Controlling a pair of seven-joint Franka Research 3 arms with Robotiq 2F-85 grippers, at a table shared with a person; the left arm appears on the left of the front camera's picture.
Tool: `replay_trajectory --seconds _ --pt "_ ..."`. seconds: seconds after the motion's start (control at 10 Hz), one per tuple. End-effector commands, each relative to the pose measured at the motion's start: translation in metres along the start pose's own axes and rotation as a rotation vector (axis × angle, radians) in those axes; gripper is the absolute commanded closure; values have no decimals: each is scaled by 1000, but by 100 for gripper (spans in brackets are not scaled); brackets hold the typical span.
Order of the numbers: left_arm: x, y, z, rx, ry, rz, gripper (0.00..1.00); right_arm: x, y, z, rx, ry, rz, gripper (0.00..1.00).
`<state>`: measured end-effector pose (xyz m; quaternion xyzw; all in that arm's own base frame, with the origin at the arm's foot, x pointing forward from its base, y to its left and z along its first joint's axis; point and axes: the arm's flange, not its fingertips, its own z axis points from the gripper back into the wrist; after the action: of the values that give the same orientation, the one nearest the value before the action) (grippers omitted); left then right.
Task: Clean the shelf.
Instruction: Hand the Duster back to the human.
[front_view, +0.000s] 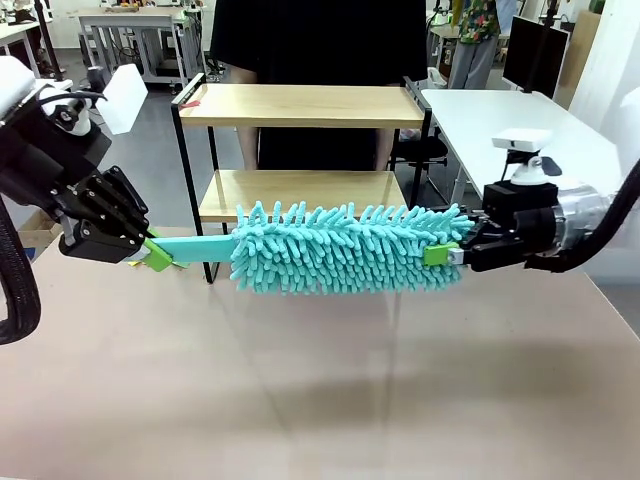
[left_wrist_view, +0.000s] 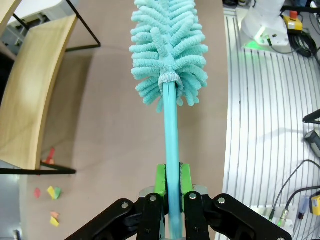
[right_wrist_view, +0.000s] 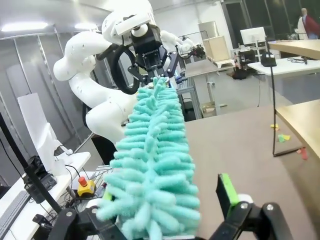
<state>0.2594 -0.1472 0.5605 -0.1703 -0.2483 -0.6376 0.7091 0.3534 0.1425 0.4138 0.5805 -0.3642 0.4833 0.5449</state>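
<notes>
While the left end effector clamps the duster handle, the right end effector gapes around its tip.

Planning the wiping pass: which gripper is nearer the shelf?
Right gripper, open around the duster tip, just in front of the shelf; left gripper holds the handle, off its left side.

beige tabletop | small coloured scraps on it | person's dark top behind
</notes>
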Motion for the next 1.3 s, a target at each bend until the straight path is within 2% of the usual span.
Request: replay_trajectory --seconds 0.0,0.1,0.2,0.3,0.4,0.5,0.6,1.2 --pt "0 -1 2 -5 -17 -2 87 -2 -2 -13 -7 -10 -7 0" --pt "0 -1 2 -5 -17 -2 87 -4 -3 -17 -3 -4 5 0" --pt "0 -1 2 -5 -17 -2 87 -4 -3 -16 -9 0 13 60" --pt "0 -1 2 -5 -17 -2 87 -4 -3 -15 -6 6 22 60" --pt "0 -1 2 -5 -17 -2 87 -4 -2 -14 1 14 30 100" --pt "0 -1 2 -5 -17 -2 87 -4 -1 -14 9 21 38 64" --pt "0 -1 2 -5 -17 -2 87 -4 -2 -14 14 27 48 100" --pt "0 -1 2 -5 -17 -2 87 -5 -4 -10 52 20 84 100"
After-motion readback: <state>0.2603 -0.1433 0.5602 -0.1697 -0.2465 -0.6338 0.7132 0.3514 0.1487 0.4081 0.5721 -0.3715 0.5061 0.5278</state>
